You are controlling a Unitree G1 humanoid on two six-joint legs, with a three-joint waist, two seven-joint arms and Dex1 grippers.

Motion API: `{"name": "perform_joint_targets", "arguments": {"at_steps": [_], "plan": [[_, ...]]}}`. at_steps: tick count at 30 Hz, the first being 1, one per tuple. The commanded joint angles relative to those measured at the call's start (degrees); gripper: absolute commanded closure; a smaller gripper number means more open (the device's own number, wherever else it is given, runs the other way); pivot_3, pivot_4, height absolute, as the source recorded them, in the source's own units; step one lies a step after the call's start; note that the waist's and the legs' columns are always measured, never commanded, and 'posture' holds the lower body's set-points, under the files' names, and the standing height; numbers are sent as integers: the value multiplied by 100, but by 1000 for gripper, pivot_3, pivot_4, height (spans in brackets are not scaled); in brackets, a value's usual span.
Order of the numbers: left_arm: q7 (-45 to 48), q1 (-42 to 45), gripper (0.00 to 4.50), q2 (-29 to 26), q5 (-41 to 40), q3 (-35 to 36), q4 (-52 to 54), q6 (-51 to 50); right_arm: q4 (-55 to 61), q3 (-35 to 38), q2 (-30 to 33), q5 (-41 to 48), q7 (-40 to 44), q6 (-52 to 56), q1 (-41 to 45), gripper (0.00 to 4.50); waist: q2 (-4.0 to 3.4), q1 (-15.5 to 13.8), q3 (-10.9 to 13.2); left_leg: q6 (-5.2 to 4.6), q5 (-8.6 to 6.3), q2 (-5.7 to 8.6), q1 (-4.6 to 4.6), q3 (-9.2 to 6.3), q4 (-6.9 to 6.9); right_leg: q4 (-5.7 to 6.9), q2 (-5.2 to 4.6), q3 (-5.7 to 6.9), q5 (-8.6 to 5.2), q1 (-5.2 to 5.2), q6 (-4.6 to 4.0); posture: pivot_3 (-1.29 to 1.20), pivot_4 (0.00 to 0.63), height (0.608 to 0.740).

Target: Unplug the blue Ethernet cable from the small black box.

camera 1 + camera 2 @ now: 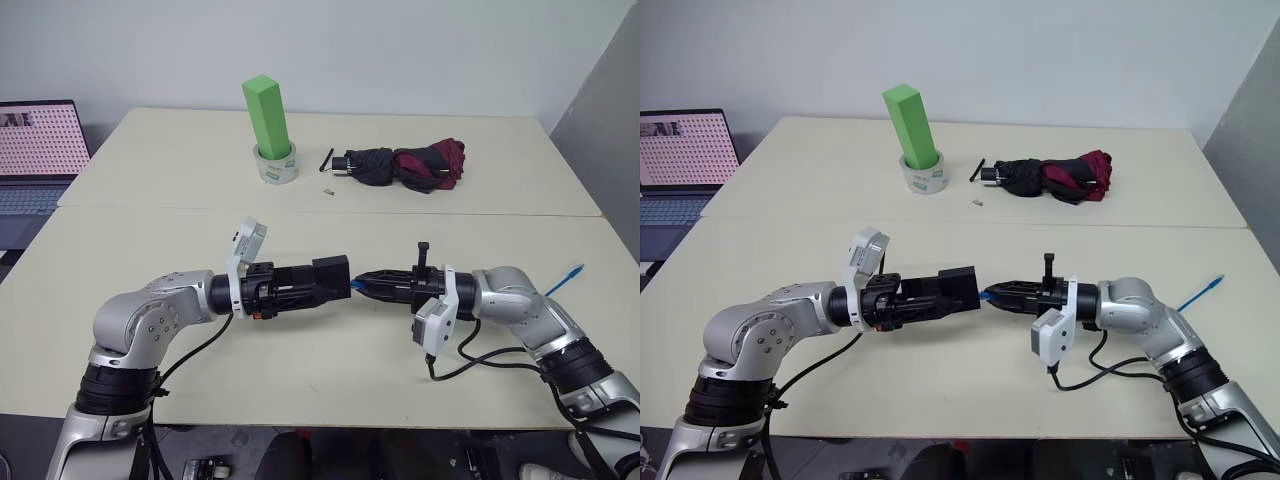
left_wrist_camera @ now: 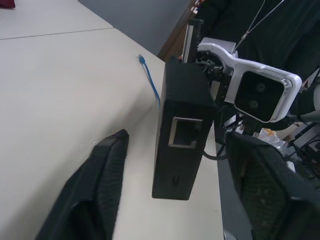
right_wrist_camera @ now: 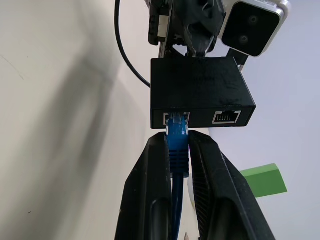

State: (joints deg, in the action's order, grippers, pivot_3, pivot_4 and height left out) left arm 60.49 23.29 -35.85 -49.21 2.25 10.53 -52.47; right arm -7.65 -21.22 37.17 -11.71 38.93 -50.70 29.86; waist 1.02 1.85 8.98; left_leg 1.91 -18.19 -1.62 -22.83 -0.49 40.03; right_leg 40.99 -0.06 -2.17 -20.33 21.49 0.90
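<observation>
The small black box (image 1: pixel 330 275) is up in the air above the counter (image 1: pixel 300 225), between the two arms. The left tool (image 1: pixel 300 283) is closing around the far end of the box; in the left wrist view its fingers still stand apart with gaps on both sides, so it is not clamped on the box yet.

The right tool (image 3: pixel 179 155) is squeezed together on the plug of the blue Ethernet cable (image 3: pixel 177 145). The plug is still pushed into the left port on the edge of the box. The port next to it is empty. The rest of the blue cable runs back under the right arm, and its other end lies loose on the counter near the right edge (image 1: pixel 572 273).

So the grabbing part is not quite done: one tool is still closing on the box, one has the plug. The pulling is not done yet. What is left is to clamp the box and pull the plug straight out of the port, likely while pressing its little clip.
</observation>
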Motion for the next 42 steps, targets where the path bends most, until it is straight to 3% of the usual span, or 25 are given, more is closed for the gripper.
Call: {"name": "perform_joint_targets", "arguments": {"at_steps": [1, 7, 11, 13, 20, 22, 24, 29, 35, 42], "plan": [[-12, 38, 2485, 35, -106, 96, 139, 42, 117, 68, -73, 115, 17, -4, 95, 4263, 0, 0, 0, 0, 0, 0, 0, 0, 0, 0, 0, 0, 0, 0, 0, 0, 150, 740], [-15, 65, 3693, 99, -53, 26, 105, 84, 204, 39, -148, 141, 66, 41, 81, 4263, 0, 0, 0, 0, 0, 0, 0, 0, 0, 0, 0, 0, 0, 0, 0, 0, 150, 740], [29, 59, 3704, 75, 4, -12, 71, 109, 265, 34, -147, 66, 100, 59, 72, 4263, 0, 0, 0, 0, 0, 0, 0, 0, 0, 0, 0, 0, 0, 0, 0, 0, 150, 740], [59, 55, 3704, 53, 44, -21, 46, 130, 283, 29, -100, 125, 167, 47, 73, 3562, 0, 0, 0, 0, 0, 0, 0, 0, 0, 0, 0, 0, 0, 0, 0, 0, 150, 740], [163, 91, 3704, 12, 134, -54, 8, 197, 758, 61, 366, 903, 823, 685, -99, 1920, 0, -4, 0, 0, 0, 1, 0, -1, 1, -1, -1, 1, 0, -2, 0, 0, 150, 740], [248, 104, 3704, -24, 206, -97, 2, 275, 1244, 72, 598, 1453, 1173, 1544, -287, 1413, 0, -12, 0, 0, 0, 1, -1, -3, 0, -2, -1, 2, 0, -2, 0, 0, 150, 740], [365, 110, 3704, -78, 309, -156, -3, 376, 2041, 143, 889, 2317, 1398, 3085, -580, 1053, -2, -19, 1, 0, 0, 1, -2, -6, 0, -4, -1, 5, 0, -4, 0, 0, 150, 740], [731, 119, 3704, -204, 511, -313, -5, 667, 3436, 566, 1034, 4920, 770, 6746, -681, 976, -2, -9, 1, -1, 0, 0, -3, -13, 2, -3, -1, 7, 0, -6, 0, 0, 150, 740], [932, 246, 3704, -262, 531, -344, -1, 768, 3348, 878, 605, 6114, 505, 8529, -401, 976, -1, -17, 1, -2, -1, 3, -7, -23, 1, -8, -1, 17, 0, -8, 0, 0, 150, 740], [955, 263, 3704, -255, 478, -281, 21, 755, 3107, 1006, 370, 6234, 655, 9208, -399, 976, -1, -20, 1, -3, -2, 6, -10, -23, 1, -12, -1, 17, 0, -7, 0, 0, 150, 740]]}}
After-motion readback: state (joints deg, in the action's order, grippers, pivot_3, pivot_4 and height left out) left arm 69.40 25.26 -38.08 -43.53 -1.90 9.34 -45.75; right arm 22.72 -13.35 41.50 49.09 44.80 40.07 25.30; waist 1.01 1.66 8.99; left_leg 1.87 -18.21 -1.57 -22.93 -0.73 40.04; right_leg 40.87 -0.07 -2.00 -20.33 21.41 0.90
